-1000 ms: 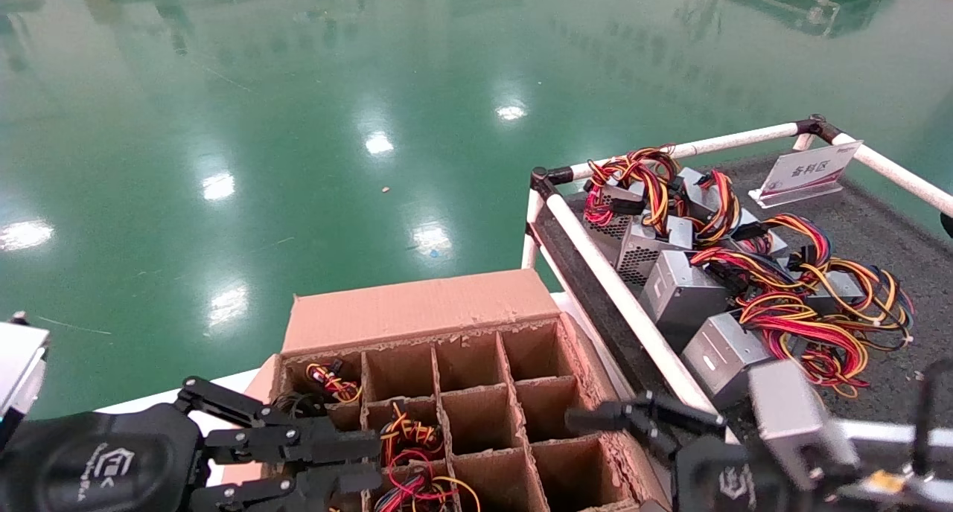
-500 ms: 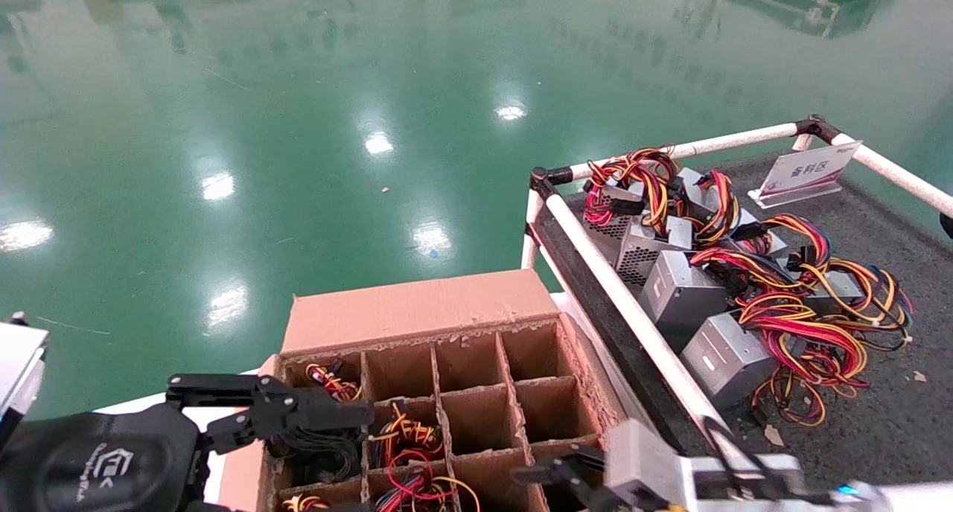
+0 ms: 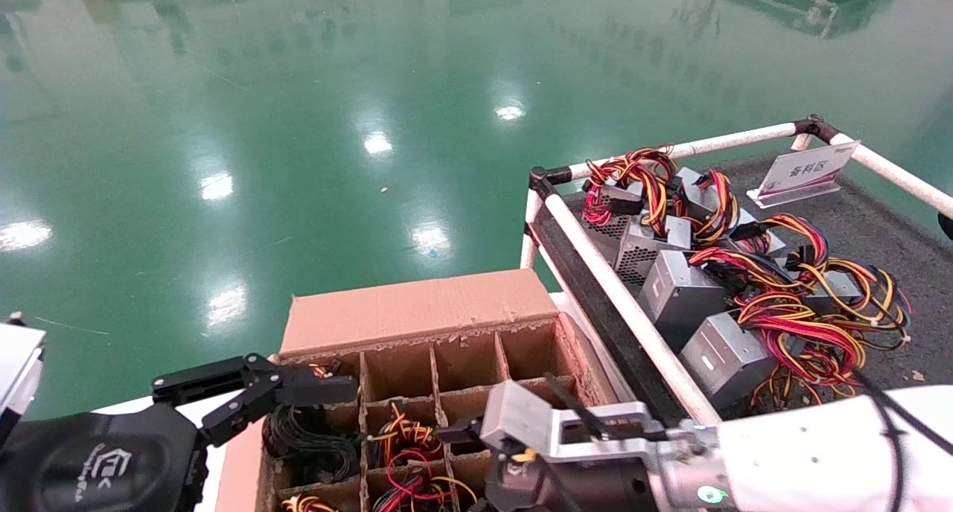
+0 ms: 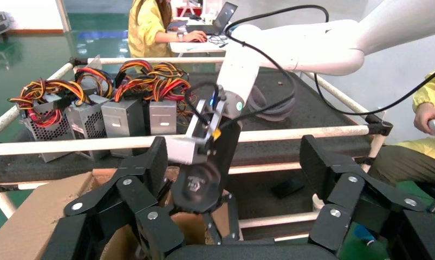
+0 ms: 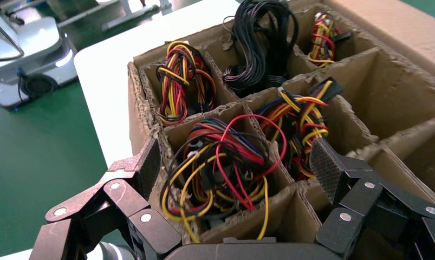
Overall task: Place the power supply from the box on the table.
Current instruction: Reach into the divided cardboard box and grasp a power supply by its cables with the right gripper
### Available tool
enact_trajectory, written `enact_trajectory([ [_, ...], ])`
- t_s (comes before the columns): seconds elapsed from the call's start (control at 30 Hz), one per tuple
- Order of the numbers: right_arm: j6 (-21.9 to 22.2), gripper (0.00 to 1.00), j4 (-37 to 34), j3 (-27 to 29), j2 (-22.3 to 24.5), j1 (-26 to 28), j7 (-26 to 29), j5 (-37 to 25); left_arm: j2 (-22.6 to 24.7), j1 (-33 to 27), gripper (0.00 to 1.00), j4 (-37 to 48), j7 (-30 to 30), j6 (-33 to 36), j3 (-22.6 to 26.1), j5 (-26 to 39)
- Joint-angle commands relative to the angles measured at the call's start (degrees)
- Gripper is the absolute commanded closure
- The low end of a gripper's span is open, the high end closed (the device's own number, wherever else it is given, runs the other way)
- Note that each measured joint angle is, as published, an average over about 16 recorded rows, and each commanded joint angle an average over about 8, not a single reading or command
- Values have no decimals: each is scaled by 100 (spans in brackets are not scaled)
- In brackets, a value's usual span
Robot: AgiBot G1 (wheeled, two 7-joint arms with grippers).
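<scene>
The table (image 3: 886,222), its dark felt top framed by white pipe rails, lies off to the right of both grippers and carries a row of silver-grey units with coloured wire bundles (image 3: 692,296) and a small white sign (image 3: 808,173). Nearer, the box (image 3: 417,311) sits between the two arms, its ragged dividers forming a grid of cells. The right arm reaches across in front of the robot, its white forearm level and its wrist bent down over the box's near cells. The right gripper (image 5: 234,168) hangs there with its fingers spread wide, holding nothing. Directly under it, in one cell, sits the power supply (image 5: 223,173); only its tangle of red, yellow, orange and black wires shows. The left gripper (image 3: 298,389) hovers over the box's left edge, jaws wide apart and empty, its fingers pointing toward the right arm. A coil of black cable (image 3: 305,437) lies in the cell just below its fingertips.
</scene>
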Motion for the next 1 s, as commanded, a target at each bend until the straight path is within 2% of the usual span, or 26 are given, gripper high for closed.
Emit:
enact_trajectory([
  [0.03, 37, 64, -126, -76, -152, 77, -44, -121, 0, 0, 0, 0, 0, 0, 1, -1],
  [0.13, 51, 92, -326, -129, -291, 170, -123, -203, -1, 0, 0, 0, 1, -1, 2, -1],
  [0.2, 40, 100, -449, -152, -362, 230, -164, -232, -1, -1, 0, 0, 1, -1, 3, -2],
  [0.53, -129, 100, -705, -183, -435, 322, -280, -205, -3, -1, 0, 0, 4, -3, 7, -5],
  [1.0, -110, 100, -689, -246, -485, 247, -411, -293, -5, -3, 0, 0, 6, -6, 13, -9],
])
